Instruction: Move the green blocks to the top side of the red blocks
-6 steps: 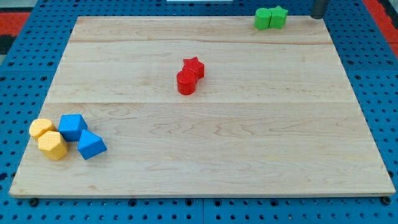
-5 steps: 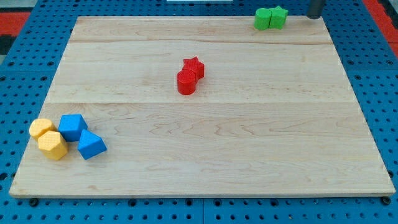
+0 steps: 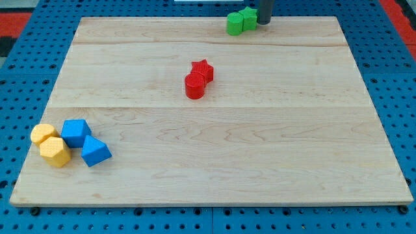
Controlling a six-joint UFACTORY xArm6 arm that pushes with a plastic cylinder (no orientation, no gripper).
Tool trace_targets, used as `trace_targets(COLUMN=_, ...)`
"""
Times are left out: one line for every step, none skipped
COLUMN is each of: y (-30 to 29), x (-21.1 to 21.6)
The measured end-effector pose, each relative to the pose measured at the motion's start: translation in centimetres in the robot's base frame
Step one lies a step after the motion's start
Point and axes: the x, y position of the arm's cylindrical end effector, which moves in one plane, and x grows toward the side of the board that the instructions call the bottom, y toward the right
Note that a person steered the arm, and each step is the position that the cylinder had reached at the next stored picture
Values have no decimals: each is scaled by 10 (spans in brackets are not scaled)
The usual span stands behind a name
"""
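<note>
Two green blocks sit touching at the view's top edge of the wooden board: a rounded one [image 3: 234, 24] on the left and a star-like one [image 3: 247, 19] on the right. My tip [image 3: 264, 21] stands against the right side of the right green block. A red star block [image 3: 203, 69] and a red cylinder [image 3: 194, 86] sit touching near the board's middle, below and to the left of the green pair.
Two yellow blocks [image 3: 43, 134] [image 3: 54, 152] and two blue blocks [image 3: 77, 132] [image 3: 95, 151] cluster at the board's bottom left. The wooden board [image 3: 260, 143] lies on a blue pegboard [image 3: 390, 78].
My tip moved left from the top right corner to the green blocks. The green pair slid left along the top edge by roughly 60 pixels.
</note>
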Motion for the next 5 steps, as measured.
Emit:
trace_targets(y=-24, x=30)
trace_targets(y=8, x=31)
trace_targets(y=16, x=-5)
trace_targets(y=3, x=-19)
trace_targets(y=-52, x=-19)
